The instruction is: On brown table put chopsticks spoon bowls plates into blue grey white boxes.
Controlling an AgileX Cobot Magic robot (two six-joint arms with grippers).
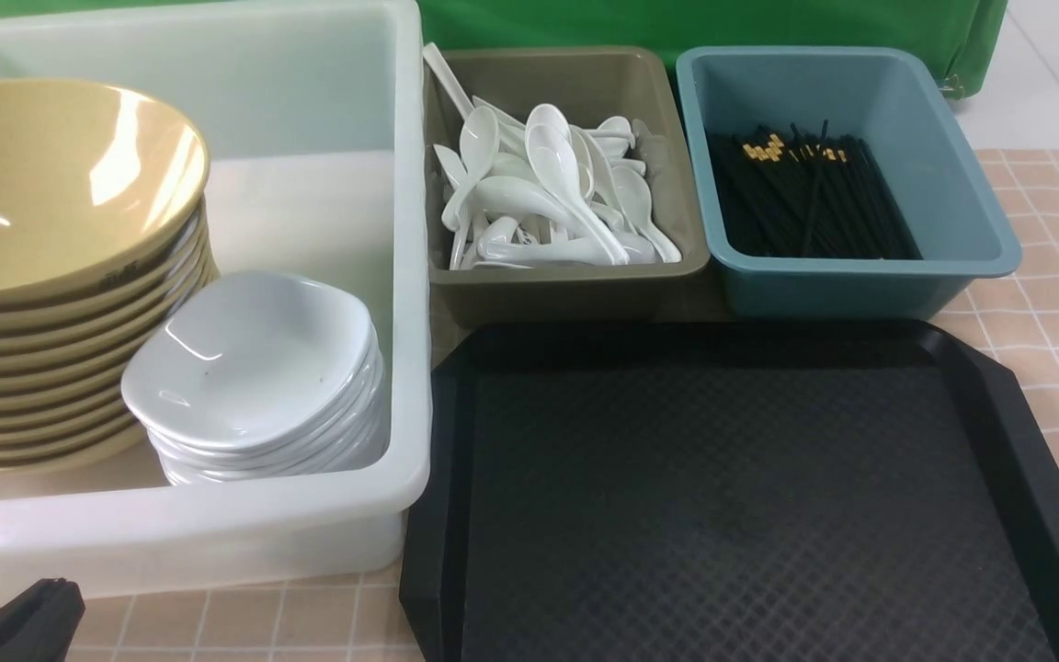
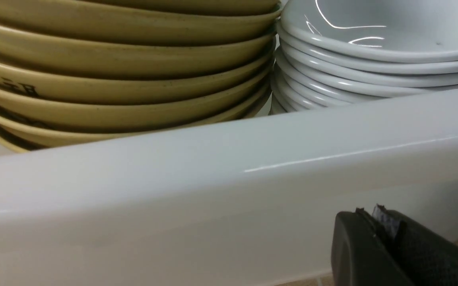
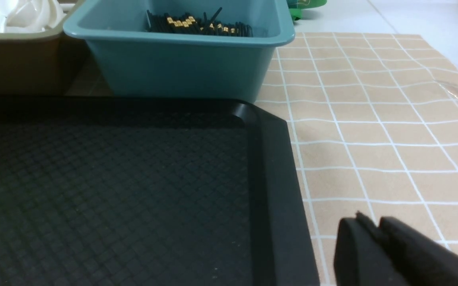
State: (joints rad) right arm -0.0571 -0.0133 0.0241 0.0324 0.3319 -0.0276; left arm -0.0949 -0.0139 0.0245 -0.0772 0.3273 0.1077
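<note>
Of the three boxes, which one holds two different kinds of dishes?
The large white box on the left. It holds a stack of yellow bowls beside a stack of white plates. The grey box holds only spoons, the blue box only chopsticks.

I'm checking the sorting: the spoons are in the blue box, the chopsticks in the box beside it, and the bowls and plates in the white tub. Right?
Not quite. The front view shows the spoons in the grey box and the chopsticks in the blue box beside it. The bowls and plates are in the white tub, as you said.
</note>
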